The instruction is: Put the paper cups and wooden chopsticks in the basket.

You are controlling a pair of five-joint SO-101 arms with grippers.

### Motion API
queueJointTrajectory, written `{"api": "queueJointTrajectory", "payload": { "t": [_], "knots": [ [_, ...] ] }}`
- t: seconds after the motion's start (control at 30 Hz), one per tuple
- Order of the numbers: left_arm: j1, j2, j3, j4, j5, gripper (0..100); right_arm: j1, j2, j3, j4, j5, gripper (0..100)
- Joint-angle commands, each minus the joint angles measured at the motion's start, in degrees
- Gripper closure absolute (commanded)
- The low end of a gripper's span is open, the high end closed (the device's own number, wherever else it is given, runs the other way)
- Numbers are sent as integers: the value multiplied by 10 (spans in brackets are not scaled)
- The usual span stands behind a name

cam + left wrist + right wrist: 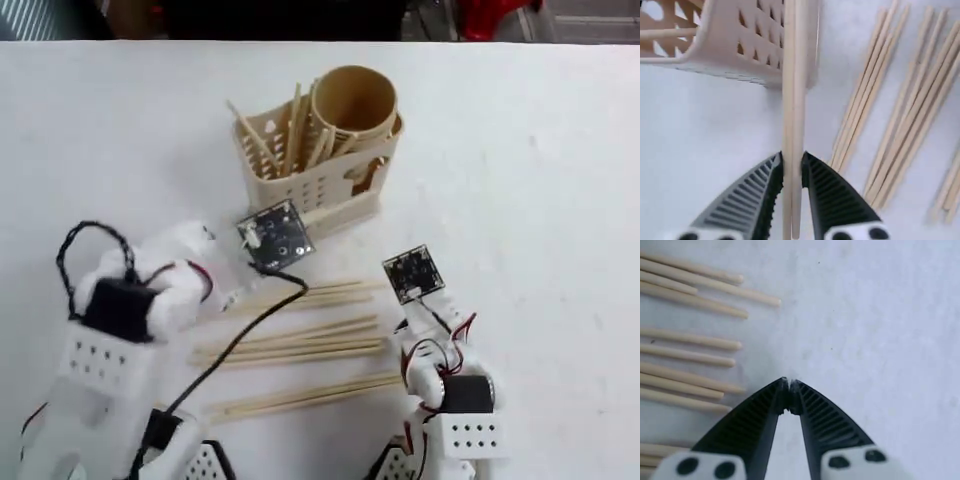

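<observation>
Left wrist view: the left pincer (792, 170), nearly closed, clamped a pair of pale wooden chopsticks (793, 90) pointing at the beige perforated plastic basket (740, 45), which held brown paper cups (355, 100) and stood on the white counter (540, 180). Gripped far from their tips, the sticks might pivot, or strike the wall and topple the basket. Loose chopsticks (300, 345) lay between the arms; the right pincer (789, 395), shut and empty, rested just beside their ends and could scatter them.
</observation>
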Motion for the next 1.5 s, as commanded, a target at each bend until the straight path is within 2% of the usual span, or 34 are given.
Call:
{"api": "queueJointTrajectory", "payload": {
  "t": [0.0, 0.2, 0.33, 0.5, 0.6, 0.7, 0.93, 1.0, 1.1, 1.3, 1.47],
  "knots": [
    [-6, -51, -62, 26, 33, 978, 0, -4, -4, -12, 4, 981],
    [-6, -53, -190, 69, 74, 978, 0, -4, -4, -12, 4, 981],
    [19, -52, -262, 88, 105, 979, 0, -4, -4, -12, 4, 981],
    [51, -52, -322, 65, 171, 979, -1, -4, -4, -11, 4, 981],
    [68, -52, -325, -4, 210, 979, -1, -4, -4, -11, 4, 981],
    [81, -51, -304, -115, 248, 979, -1, -4, -4, -11, 4, 981],
    [83, -51, -91, -523, 338, 979, -2, -4, -4, -11, 4, 981],
    [82, -44, -44, -614, 358, 979, -3, -4, -4, -11, 4, 981],
    [77, 11, -36, -660, 387, 979, -5, -4, -4, -11, 4, 981],
    [22, 177, -137, -694, 465, 979, -5, -4, -4, -12, 4, 981],
    [18, 271, -174, -697, 473, 979, -5, -4, -4, -12, 4, 981]
  ]
}}
